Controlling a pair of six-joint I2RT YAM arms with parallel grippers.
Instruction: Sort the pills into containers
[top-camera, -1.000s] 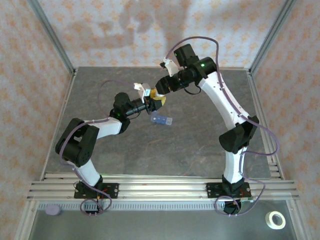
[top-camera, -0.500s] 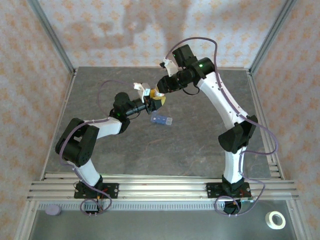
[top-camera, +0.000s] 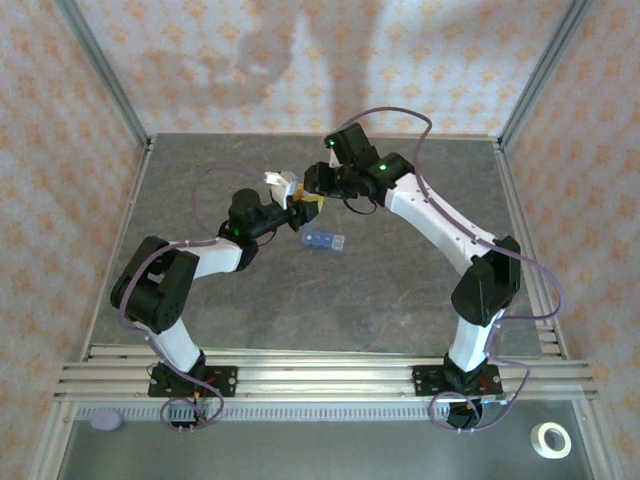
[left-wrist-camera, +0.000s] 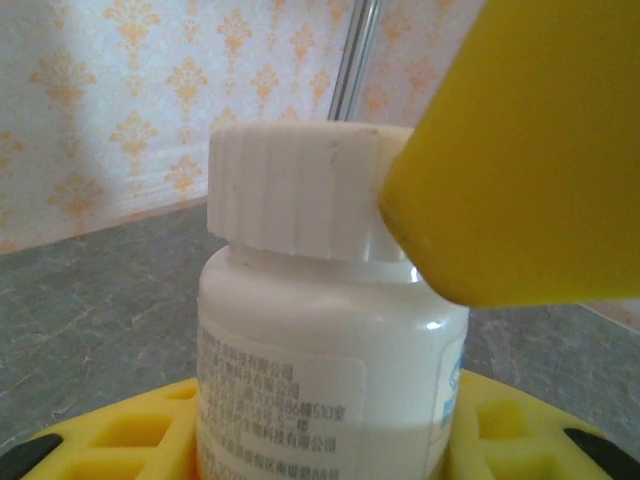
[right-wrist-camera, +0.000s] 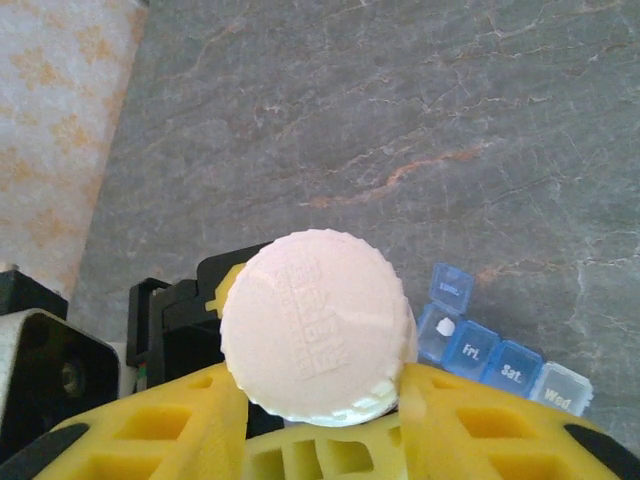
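"Yellow fingers on both sides here! Our left gripper is clamped on the body of the small white plastic bottle with the printed label, holding it roughly upright above the grey stone-patterned tabletop."

"And our right gripper sits over the top, fingers drawn in narrow against the ribbed white screw cap from two sides. We read this as the unscrewing step."

"To do it well, we'd keep the right wrist in line with the neck and twist without tilting. The left must grip hard so the body can't spin along."

"And we'd lift only once the thread lets go, or pills could spill."

"Where do they go? The translucent blue pill-organiser strip lies flat near the middle of the tabletop, just nearside of the bottle and apart from it. The lid at one end stands open, with a small white pill in that compartment."
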